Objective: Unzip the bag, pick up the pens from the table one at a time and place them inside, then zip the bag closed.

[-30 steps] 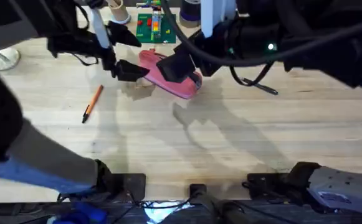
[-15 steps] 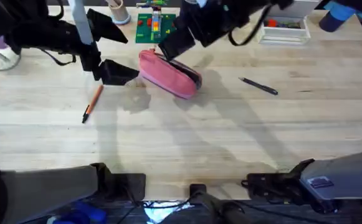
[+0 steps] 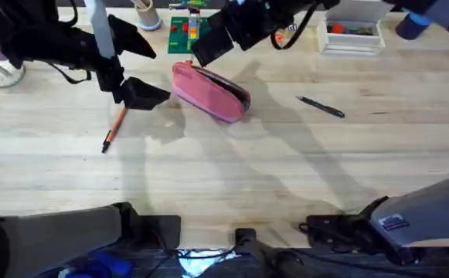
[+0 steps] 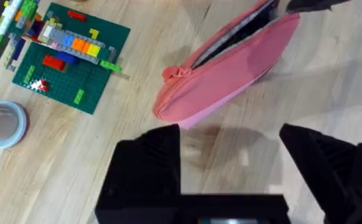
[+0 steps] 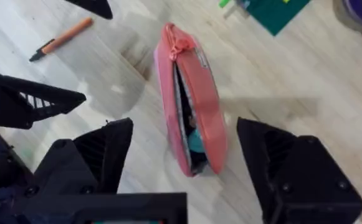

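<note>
The pink bag lies on the table at the back centre, and its zipper gapes to show dark lining. My left gripper is open just left of the bag's end, not touching it. Open too, my right gripper hovers above and behind the bag. An orange pen with a dark tip lies left of the bag, also seen in the right wrist view. A slim black pen lies to the bag's right.
A green brick baseplate with coloured bricks, a cup and a white box line the far edge. A clear glass stands at the far left. The near half of the table is bare wood.
My right gripper has drawn back toward the far edge. The left gripper has shifted a little left, away from the bag's end. The bag still lies free.
</note>
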Controlling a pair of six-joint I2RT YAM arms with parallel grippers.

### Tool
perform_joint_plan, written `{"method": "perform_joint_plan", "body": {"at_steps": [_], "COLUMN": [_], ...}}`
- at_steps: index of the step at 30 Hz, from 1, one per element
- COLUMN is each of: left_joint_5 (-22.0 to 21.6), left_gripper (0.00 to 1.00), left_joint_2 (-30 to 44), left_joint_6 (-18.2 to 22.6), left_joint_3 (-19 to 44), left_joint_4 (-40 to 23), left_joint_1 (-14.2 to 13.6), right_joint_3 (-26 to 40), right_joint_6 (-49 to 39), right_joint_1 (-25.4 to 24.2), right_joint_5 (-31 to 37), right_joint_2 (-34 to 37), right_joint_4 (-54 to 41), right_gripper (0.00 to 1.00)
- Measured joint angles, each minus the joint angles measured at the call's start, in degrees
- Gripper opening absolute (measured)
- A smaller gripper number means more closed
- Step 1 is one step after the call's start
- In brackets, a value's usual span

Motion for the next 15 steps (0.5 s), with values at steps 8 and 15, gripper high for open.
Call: {"method": "perform_joint_plan", "body": {"at_steps": [8, 15], "left_joint_5": [-0.04, -0.17], "left_gripper": [0.993, 0.993], "left_joint_2": [0.00, 0.00], "left_joint_6": [0.00, 0.00], "left_joint_3": [0.01, 0.00], "left_joint_4": [0.22, 0.22], "left_joint_1": [0.00, 0.00], "right_joint_3": [0.11, 0.11], "right_joint_6": [-4.52, -5.43], "right_joint_1": [0.00, 0.00], "right_joint_5": [-0.31, -0.43], "right_joint_2": [0.00, 0.00], "right_joint_4": [-2.08, -2.20], "right_gripper": [0.683, 0.037]}}
